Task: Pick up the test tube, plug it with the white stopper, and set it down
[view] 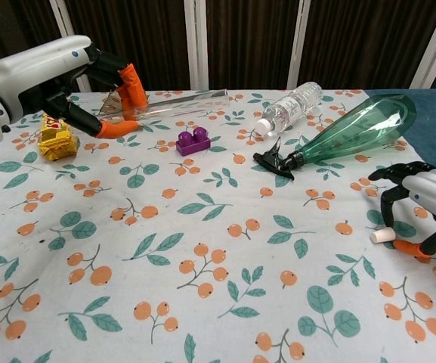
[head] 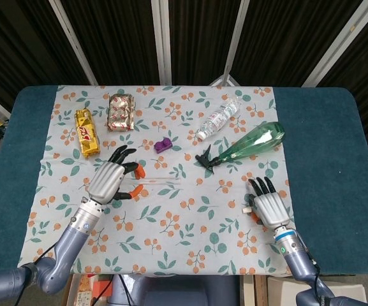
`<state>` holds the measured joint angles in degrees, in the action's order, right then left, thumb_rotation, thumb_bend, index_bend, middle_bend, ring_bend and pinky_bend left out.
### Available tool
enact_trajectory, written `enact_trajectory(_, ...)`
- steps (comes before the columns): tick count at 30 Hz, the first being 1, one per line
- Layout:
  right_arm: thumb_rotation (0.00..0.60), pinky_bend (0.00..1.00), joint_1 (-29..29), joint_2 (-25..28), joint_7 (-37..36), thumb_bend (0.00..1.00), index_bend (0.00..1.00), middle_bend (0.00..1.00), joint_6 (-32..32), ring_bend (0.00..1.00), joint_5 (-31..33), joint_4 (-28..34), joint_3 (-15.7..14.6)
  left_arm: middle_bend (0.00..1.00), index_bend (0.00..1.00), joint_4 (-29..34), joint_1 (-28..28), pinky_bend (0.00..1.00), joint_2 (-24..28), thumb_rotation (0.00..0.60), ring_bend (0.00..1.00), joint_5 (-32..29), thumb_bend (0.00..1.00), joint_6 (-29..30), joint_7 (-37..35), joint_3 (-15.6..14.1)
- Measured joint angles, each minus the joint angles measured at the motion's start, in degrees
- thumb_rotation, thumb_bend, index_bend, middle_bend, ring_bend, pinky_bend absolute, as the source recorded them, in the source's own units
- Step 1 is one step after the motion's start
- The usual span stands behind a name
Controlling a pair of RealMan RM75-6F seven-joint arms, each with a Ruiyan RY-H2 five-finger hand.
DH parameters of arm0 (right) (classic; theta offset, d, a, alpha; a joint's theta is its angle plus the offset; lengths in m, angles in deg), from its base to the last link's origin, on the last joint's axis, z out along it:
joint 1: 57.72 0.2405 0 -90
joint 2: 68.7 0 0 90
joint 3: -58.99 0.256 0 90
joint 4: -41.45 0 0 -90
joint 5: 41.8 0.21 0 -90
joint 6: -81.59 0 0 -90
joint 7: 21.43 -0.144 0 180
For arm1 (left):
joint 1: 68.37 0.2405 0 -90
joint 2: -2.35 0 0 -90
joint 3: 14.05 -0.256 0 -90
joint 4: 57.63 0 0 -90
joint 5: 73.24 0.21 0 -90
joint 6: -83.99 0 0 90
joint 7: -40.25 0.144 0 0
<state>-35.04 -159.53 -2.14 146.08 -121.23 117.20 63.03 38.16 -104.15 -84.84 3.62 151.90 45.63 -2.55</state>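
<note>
1. The left hand (view: 66,79) is pinching the clear glass test tube (view: 181,99) between its orange-tipped fingers (view: 131,82) and thumb, holding it lifted above the floral tablecloth (view: 202,249) at the table's left side.
2. The tube's long axis is lying roughly level and running out to the robot's right from the fingers, so its free end is pointing toward the middle of the table. Whether that free end is the open mouth cannot be told from these views.
3. The right hand (head: 270,205) is sitting low over the cloth at the right side, fingers curled downward around the small white cylindrical stopper (view: 382,235). The stopper is showing between the thumb and the other fingers; it seems to be in a pinch, though whether it is clear of the cloth cannot be told.
4. The stopper is lying well apart from the tube's free end, with the open middle of the cloth between them.
5. The coming move is probably turning on alignment: the stopper's axis needing to be matched to the tube's level axis as the two hands are brought together.
</note>
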Motion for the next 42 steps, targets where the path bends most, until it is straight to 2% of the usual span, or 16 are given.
enact_trajectory(7, 0.6, 0.0, 0.03, -0.14, -0.24, 0.36, 0.56, 0.13, 0.46, 0.04, -0.4, -0.04, -0.33, 0.55, 0.69, 0.02, 0.01, 0.0, -0.13, 0.6, 0.13, -0.07, 0.6, -0.03, 0.14, -0.03)
enact_trajectory(17, 0.6, 0.0, 0.26, -0.38, -0.04, 0.36, 0.49, 0.13, 0.59, 0.04, -0.43, -0.46, -0.47, 0.55, 0.69, -0.38, 0.07, 0.0, -0.4, 0.6, 0.13, -0.21, 0.6, -0.01, 0.12, -0.02)
enact_trajectory(26, 0.6, 0.0, 0.46, -0.51, 0.19, 0.36, 0.49, 0.13, 0.7, 0.04, -0.59, -0.28, -0.59, 0.55, 0.69, -0.54, 0.21, 0.0, -0.35, 0.6, 0.13, -0.19, 0.6, 0.08, -0.1, -0.04)
enact_trajectory(32, 0.6, 0.0, 0.48, -0.76, 0.46, 0.37, 0.53, 0.13, 0.49, 0.04, -0.42, -0.23, -0.87, 0.55, 0.69, -0.56, 0.35, 0.0, -0.19, 0.6, 0.13, -0.2, 0.6, 0.12, -0.23, -0.09)
enact_trajectory(37, 0.6, 0.0, 0.45, -1.07, 0.47, 0.41, 0.61, 0.15, 0.77, 0.05, -0.43, -0.37, -0.88, 0.55, 0.69, -0.74, 0.43, 0.0, -0.17, 0.6, 0.13, -0.37, 0.6, 0.12, -0.18, -0.07)
enact_trajectory(42, 0.6, 0.0, 0.47, -0.9, 0.07, 0.41, 0.62, 0.15, 2.07, 0.05, -1.19, -0.09, -0.51, 0.55, 0.69, -1.01, 0.43, 0.0, -0.35, 0.6, 0.13, -0.77, 0.6, 0.03, -0.21, 0.08)
